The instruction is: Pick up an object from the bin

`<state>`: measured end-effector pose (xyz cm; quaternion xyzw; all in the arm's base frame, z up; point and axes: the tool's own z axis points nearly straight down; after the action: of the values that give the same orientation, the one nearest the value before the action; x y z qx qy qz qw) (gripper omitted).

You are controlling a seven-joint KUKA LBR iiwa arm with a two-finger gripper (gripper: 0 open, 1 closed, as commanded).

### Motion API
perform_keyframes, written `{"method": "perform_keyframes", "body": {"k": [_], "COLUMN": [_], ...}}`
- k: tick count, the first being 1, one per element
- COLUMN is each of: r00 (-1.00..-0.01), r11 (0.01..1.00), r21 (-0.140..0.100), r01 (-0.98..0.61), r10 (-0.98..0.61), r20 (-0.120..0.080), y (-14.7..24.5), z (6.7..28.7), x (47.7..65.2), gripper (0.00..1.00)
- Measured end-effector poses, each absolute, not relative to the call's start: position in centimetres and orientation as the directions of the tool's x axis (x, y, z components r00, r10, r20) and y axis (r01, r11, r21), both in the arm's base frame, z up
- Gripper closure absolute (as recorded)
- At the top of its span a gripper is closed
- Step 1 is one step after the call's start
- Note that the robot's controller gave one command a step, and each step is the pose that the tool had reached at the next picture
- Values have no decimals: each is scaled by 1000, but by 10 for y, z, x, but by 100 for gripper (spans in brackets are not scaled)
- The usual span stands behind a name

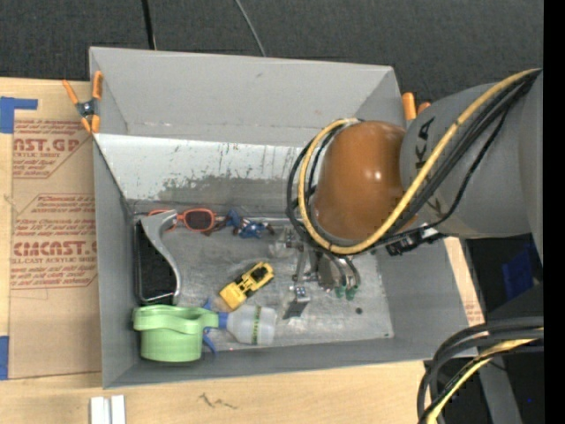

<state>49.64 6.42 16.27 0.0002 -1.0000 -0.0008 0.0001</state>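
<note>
My gripper hangs low over the right half of the bin floor, its fingers apart with nothing between them. A yellow toy vehicle lies just to the left of the left fingertip, apart from it. A clear plastic bottle with a blue cap lies below the toy near the front wall. A small blue toy sits by the back wall, up and left of the gripper.
Red sunglasses lie at the back left. A black flat thing with a grey curved handle rests along the left wall. A green round cup-like thing fills the front left corner. The arm's orange dome hides the bin's right back part.
</note>
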Motion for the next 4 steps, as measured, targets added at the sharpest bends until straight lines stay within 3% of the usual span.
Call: {"method": "perform_keyframes", "body": {"k": [1,2,3,4], "r00": [-1000,-1000,-1000,-1000], "r11": [1000,1000,1000,1000], "r21": [2,0,0,-1], "r01": [-1,8,8,2], "r10": [-1,8,8,2], "r20": [0,-15,-15,6], "y": [64,81,81,79], "z": [163,83,83,116], "x": [496,541,541,536], "gripper": [0,100,100,100]}}
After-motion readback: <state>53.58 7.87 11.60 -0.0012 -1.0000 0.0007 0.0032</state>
